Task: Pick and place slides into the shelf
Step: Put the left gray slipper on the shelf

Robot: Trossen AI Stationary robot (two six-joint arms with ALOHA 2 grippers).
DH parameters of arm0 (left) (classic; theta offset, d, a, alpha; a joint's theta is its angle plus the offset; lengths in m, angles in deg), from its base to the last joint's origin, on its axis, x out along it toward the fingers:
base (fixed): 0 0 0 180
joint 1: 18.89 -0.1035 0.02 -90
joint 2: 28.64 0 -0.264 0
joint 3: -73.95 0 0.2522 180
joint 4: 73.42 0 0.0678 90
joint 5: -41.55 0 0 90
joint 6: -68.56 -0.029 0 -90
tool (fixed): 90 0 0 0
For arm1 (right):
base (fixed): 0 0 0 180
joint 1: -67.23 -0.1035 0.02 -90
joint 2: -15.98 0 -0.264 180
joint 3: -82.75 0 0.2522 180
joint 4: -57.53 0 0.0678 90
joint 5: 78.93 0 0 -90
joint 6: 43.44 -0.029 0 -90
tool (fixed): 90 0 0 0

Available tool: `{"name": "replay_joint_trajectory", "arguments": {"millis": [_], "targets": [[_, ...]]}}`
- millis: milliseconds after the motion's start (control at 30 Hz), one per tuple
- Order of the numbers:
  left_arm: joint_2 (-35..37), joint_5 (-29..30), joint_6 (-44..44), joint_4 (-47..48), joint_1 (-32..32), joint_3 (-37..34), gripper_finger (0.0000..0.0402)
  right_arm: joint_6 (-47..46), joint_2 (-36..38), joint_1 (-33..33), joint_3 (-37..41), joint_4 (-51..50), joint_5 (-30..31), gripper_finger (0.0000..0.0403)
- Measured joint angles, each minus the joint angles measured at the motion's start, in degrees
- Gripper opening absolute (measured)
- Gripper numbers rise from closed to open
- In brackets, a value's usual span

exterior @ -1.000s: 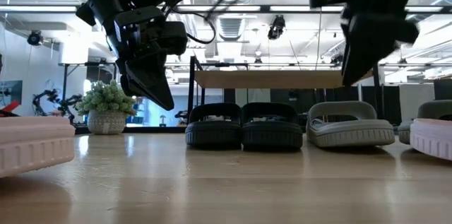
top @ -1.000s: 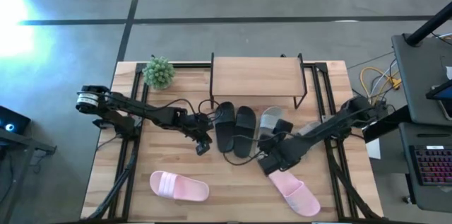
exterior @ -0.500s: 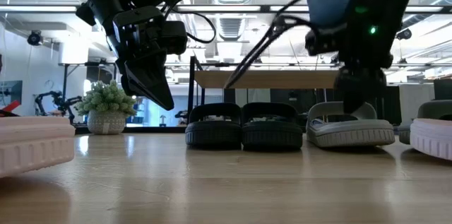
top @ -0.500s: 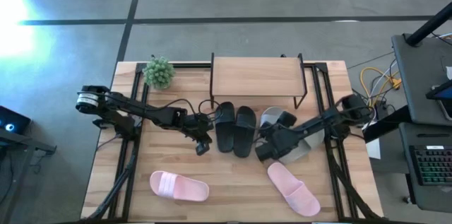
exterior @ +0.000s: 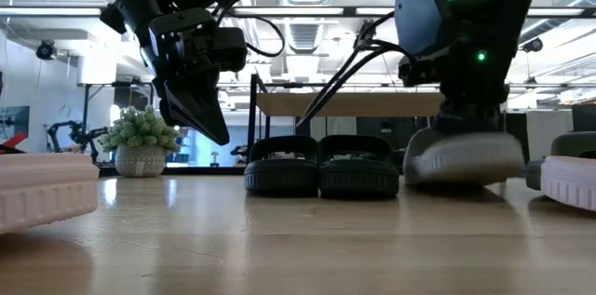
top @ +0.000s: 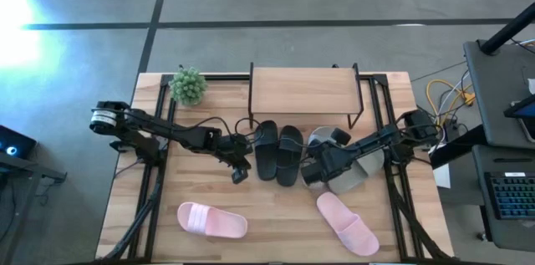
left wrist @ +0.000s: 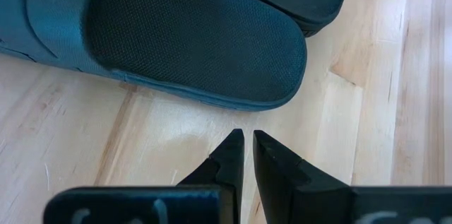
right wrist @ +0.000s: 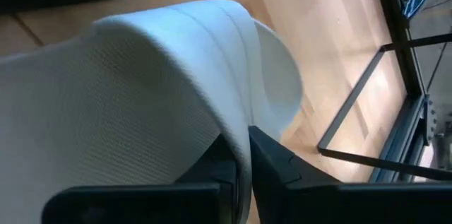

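The slides lie spread over the pale planked wooden counter (top: 201,240), all moulded foam with one wide strap each. The black pair (top: 278,153) sits side by side at the middle, just in front of the shelf (top: 303,89), long axes running roughly from the front edge toward the shelf; their soles show a fine dotted grain in the left wrist view (left wrist: 191,33). The grey-white slide (right wrist: 127,104) has a finely woven-looking texture and a rounded strap, and the right gripper (top: 313,169) has its fingers (right wrist: 265,157) pinched on the strap's edge, with the slide at the right of the black pair and seemingly raised a little off the wood in the low view (exterior: 463,157), toe end toward the shelf. A second grey-white slide (top: 355,177) lies under the right arm, partly hidden. One pink slide (top: 211,220) lies near the front left, long axis nearly across the counter; the other pink slide (top: 346,224) lies at front right, angled diagonally. The shelf is a light wood board on a thin black metal frame, standing at the back centre. The left gripper (top: 240,167) hovers just left of the black pair, its dark tapered fingers (left wrist: 229,155) nearly closed with a thin gap and holding nothing. A small bushy green plant (top: 189,85) in a pot stands at back left.
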State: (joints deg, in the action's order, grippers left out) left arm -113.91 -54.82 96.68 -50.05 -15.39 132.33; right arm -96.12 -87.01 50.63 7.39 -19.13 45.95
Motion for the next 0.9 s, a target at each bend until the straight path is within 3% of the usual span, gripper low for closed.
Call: {"name": "replay_joint_trajectory", "arguments": {"millis": [267,433,533,633,900], "targets": [[0.00,0.00,0.04,0.05,0.04,-0.02,0.0018,1.69,4.87,-4.04,-8.77,-6.77,-0.78,0.0011],[0.00,-0.07,0.06,0.47,0.04,-0.02,0.0018,1.96,8.47,-7.55,-19.81,-17.05,7.37,0.0011],[0.00,-0.09,0.07,0.47,0.04,-0.02,0.0018,1.33,8.66,-7.72,-26.76,-23.16,16.57,0.0012],[0.00,-0.09,0.08,0.47,0.03,-0.02,0.0018,5.79,8.51,-4.24,-30.78,-24.15,25.30,0.0012],[0.00,-0.09,0.12,0.50,0.02,-0.02,0.0018,26.71,8.47,13.24,-29.37,-16.15,31.09,0.0012]]}}
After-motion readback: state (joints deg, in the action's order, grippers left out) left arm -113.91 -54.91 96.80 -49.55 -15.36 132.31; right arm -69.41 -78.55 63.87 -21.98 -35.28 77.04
